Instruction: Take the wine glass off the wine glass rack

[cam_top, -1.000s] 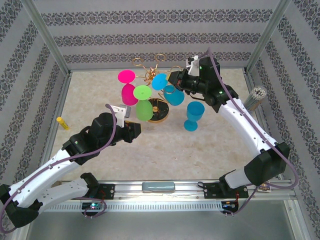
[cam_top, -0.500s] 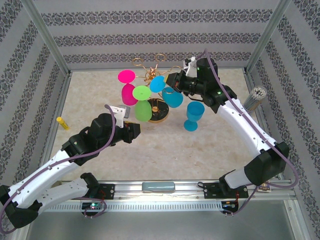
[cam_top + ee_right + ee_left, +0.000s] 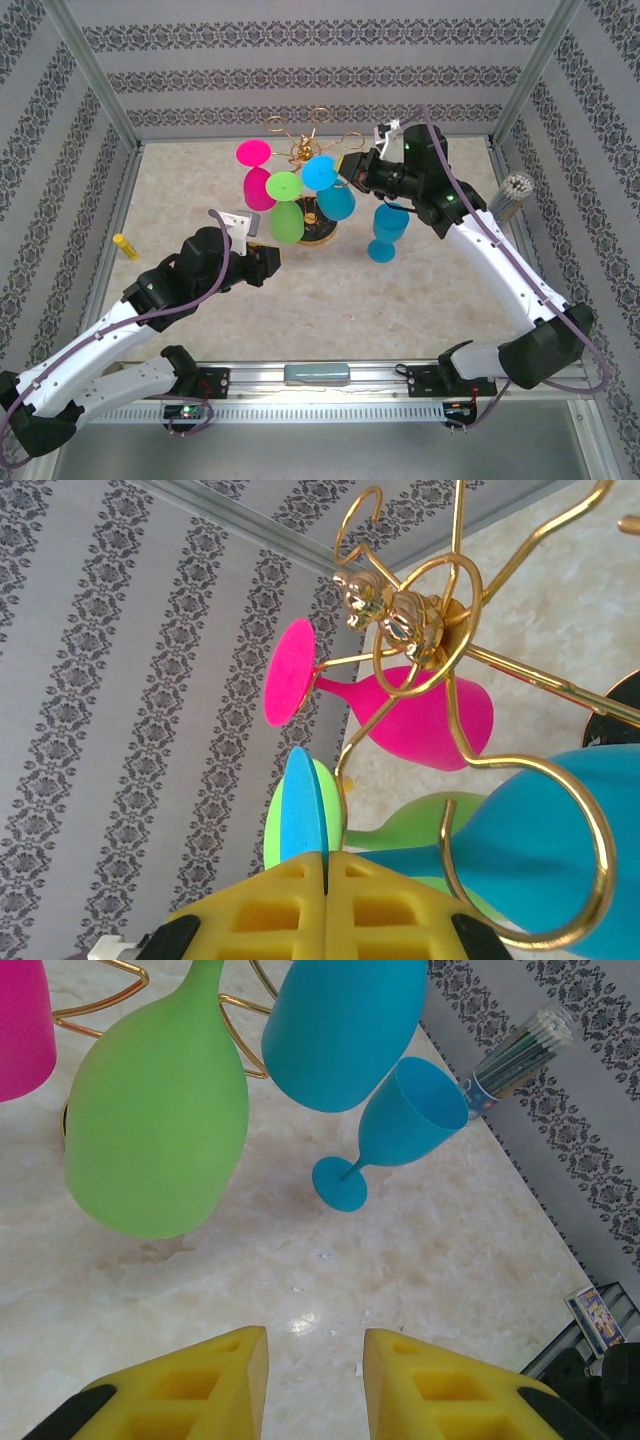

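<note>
The blue plastic wine glass is hanging bowl-down and tilted at the right side of the gold wire wine glass rack, above the beige marble-look surface. The right gripper is holding it. In the right wrist view its yellow foam jaws are pressing together on the edge of the round blue foot, and a gold loop is curving across the bowl. The left gripper is hovering high over the surface with its jaws apart, gripping nothing. A green plastic wine glass and a pink plastic wine glass are hanging on the rack too. A second blue wine glass is standing upright on the surface just beside the hanging one.
</note>
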Robot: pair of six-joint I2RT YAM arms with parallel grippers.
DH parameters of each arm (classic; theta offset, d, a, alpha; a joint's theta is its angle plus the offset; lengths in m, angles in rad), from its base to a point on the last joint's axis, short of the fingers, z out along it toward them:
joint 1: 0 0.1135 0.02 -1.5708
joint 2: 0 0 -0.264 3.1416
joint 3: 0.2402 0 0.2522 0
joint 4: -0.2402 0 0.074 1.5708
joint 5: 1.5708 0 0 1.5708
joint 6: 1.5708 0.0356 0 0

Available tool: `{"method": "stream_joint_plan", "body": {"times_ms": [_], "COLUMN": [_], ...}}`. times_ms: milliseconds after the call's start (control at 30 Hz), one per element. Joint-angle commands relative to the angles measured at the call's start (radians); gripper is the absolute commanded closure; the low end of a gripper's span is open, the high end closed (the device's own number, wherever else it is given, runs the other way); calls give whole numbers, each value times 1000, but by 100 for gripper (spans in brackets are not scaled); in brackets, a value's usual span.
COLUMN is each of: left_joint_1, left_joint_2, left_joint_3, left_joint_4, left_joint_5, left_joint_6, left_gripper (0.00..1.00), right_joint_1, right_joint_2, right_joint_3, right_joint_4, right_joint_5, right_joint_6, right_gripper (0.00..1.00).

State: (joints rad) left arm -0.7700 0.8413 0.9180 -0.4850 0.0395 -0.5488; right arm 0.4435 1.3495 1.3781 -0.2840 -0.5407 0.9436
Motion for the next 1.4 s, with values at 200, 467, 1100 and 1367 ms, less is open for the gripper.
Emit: {"method": "stream_joint_plan", "body": {"times_ms": [200, 467, 1100, 1367], "left_joint_1": [14, 14, 13, 14], "left_joint_2": [3, 16, -10, -3], "left_joint_3": [10, 38, 56, 20], "left_joint_4": [-19, -69, -364, -419], "left_joint_5": [-24, -23, 45, 85], "left_joint_6": [12, -9, -151, -197], "left_gripper": [68, 67, 60, 53], "right_joint_1": [12, 33, 322, 507], "right_joint_2": [-84, -167, -335, -375], "right_joint_3": [-64, -129, -369, -478], "right_joint_4": [34, 15, -54, -54], "right_joint_5": [-63, -117, 40, 285], "right_joint_6": [-3, -18, -264, -425], "right_gripper": [100, 100, 100, 100]}}
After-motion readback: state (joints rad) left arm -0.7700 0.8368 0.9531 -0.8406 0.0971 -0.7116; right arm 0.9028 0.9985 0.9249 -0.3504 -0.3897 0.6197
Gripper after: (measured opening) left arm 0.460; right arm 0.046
